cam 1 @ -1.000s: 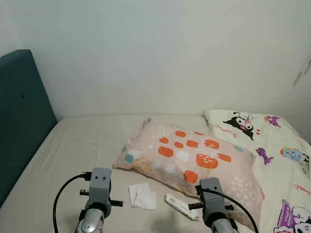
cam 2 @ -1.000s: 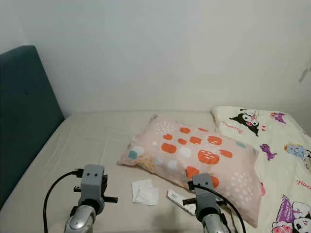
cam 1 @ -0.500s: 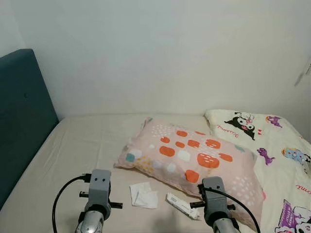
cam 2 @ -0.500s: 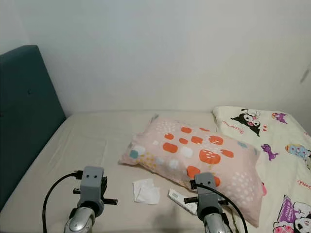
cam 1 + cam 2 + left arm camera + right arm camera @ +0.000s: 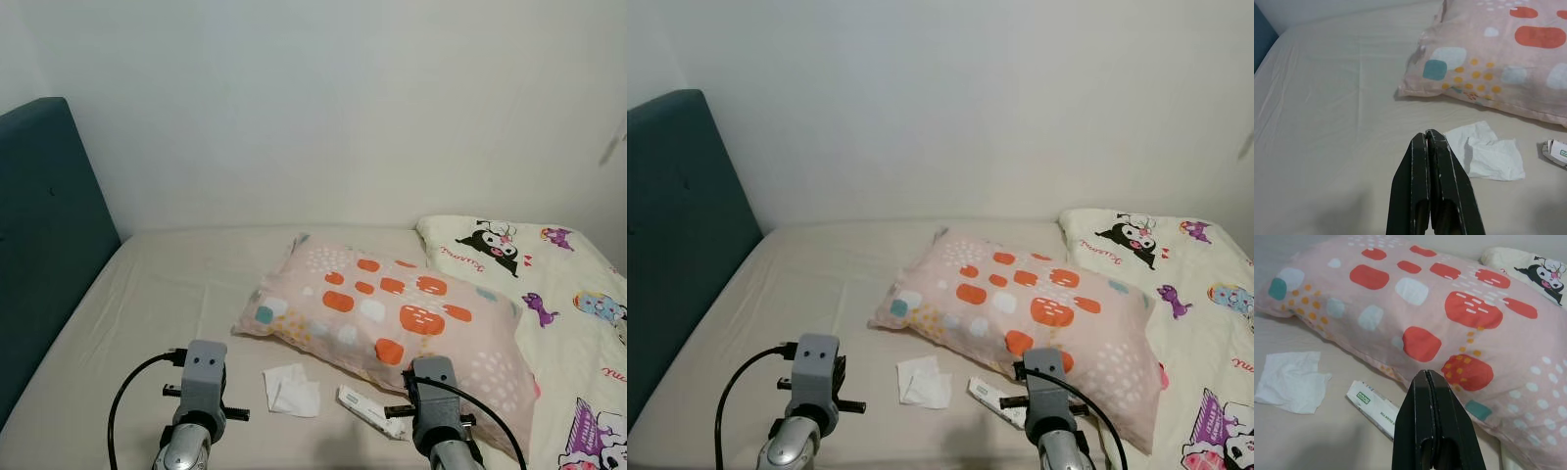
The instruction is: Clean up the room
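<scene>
A crumpled white tissue [image 5: 291, 391] lies on the beige bed sheet just in front of a pink pillow [image 5: 392, 318] with orange and white patches. Beside the tissue lies a small white wrapper [image 5: 368, 410] with green print, close to the pillow's near edge. My left gripper [image 5: 1427, 137] is shut and empty, held over the sheet short of the tissue [image 5: 1484, 155]. My right gripper [image 5: 1426, 374] is shut and empty, poised above the pillow's near edge [image 5: 1440, 328], with the wrapper [image 5: 1374, 407] just beside it.
A dark teal headboard [image 5: 44, 245] stands at the left of the bed. A cream blanket [image 5: 554, 294] with cartoon prints covers the right side. A white wall rises behind the bed. Bare sheet [image 5: 167, 294] stretches left of the pillow.
The camera has shifted slightly, so the pillow and blanket sit a little further right in the picture. Both grippers stay shut; nothing on the bed has moved.
</scene>
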Robot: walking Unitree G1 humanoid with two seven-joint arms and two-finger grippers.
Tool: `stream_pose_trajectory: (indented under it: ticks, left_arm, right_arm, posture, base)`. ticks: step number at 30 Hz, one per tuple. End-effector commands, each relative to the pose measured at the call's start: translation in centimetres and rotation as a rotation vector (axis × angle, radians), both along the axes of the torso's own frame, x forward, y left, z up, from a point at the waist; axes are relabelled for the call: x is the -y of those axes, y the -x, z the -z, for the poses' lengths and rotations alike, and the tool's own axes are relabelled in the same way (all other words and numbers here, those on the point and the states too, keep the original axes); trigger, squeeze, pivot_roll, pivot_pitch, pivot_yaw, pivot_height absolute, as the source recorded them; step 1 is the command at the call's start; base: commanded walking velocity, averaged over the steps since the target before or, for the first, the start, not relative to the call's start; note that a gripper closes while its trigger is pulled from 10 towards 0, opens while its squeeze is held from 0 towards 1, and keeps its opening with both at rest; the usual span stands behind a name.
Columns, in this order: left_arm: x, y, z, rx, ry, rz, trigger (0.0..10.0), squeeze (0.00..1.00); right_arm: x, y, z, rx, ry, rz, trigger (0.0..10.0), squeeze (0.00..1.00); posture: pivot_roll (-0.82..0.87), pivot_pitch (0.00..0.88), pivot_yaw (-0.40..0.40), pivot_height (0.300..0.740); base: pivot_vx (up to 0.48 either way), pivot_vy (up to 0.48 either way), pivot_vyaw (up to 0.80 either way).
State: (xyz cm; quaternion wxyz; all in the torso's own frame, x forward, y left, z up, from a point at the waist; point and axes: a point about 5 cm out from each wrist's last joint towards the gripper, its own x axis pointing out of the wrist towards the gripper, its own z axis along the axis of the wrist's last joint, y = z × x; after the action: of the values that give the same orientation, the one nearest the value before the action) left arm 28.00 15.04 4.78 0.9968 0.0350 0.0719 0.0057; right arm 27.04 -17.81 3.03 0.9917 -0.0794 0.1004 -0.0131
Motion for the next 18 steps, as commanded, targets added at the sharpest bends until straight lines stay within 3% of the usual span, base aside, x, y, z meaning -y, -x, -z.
stream_pose_trajectory:
  ticks: [1,18]
  left_arm:
    - [-0.32,0.3,0.26,-0.018,-0.015,0.002,10.0,0.0]
    - [-0.19,0.3,0.29,-0.025,-0.011,0.007,10.0,0.0]
  right_arm:
    - [0.19,0.26,0.39,-0.021,-0.014,0.019,10.0,0.0]
    - [0.31,0.15,0.3,-0.021,-0.011,0.025,10.0,0.0]
  posture:
    - [0.01,0.084,-0.025,0.66]
    - [0.01,0.087,-0.02,0.645]
  base:
    - [0.0,0.0,0.0]
    - [0.0,0.0,0.0]
